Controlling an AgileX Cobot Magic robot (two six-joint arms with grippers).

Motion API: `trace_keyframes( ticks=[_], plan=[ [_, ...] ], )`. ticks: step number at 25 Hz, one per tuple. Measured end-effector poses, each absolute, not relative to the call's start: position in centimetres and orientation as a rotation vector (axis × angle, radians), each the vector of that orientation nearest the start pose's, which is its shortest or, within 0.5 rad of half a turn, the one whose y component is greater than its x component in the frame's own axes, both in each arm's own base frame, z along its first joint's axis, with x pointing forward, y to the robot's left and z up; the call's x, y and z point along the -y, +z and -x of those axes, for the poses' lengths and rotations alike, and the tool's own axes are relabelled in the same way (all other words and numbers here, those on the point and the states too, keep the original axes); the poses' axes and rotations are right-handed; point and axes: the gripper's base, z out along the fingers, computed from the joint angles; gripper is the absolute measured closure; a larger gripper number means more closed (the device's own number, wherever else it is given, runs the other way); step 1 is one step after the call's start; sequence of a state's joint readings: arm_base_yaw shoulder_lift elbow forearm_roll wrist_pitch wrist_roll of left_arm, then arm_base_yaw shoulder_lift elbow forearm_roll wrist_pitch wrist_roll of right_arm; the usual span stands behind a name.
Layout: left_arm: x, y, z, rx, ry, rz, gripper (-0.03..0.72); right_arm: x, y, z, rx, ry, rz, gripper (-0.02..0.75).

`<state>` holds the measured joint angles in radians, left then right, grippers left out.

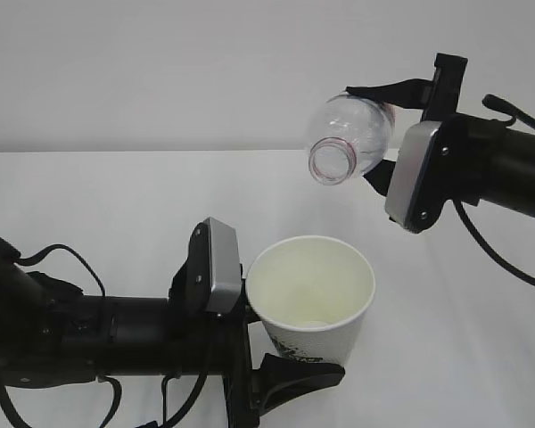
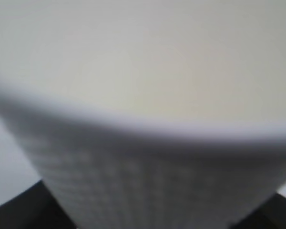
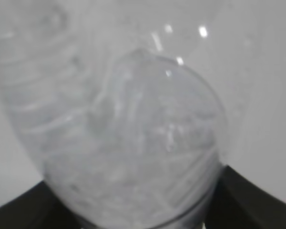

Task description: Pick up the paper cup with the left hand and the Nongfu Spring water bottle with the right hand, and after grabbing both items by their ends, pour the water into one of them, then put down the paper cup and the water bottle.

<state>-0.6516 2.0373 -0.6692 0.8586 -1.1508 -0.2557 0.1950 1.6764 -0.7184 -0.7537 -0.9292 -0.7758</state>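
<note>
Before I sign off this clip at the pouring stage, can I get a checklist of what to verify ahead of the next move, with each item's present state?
1. Left hand holds the paper cup: ok, fingers sit on either side of the cup near its base.
2. Right hand holds the Nongfu Spring water bottle: ok, clamped at the bottom end.
3. Bottle cap off: ok, the mouth is open and tilted down toward the camera.
4. Bottle mouth over the cup: cannot tell, it sits above the cup in the exterior view, but depth is unclear.
5. Water flowing or in the cup: cannot tell, no stream shows.
6. Cup upright: not ok, it tilts slightly with the opening still facing up.
</note>
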Motion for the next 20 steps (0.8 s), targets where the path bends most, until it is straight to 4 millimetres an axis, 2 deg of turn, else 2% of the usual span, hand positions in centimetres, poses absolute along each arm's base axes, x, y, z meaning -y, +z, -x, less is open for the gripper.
trace_keyframes(
  ticks=[20],
  plan=[
    [24.11, 10.01, -21.50, -1.500, -0.995, -1.259, 0.140, -11.00, 21.57, -30.79, -0.879, -0.389, 1.403, 0.256]
  ],
)
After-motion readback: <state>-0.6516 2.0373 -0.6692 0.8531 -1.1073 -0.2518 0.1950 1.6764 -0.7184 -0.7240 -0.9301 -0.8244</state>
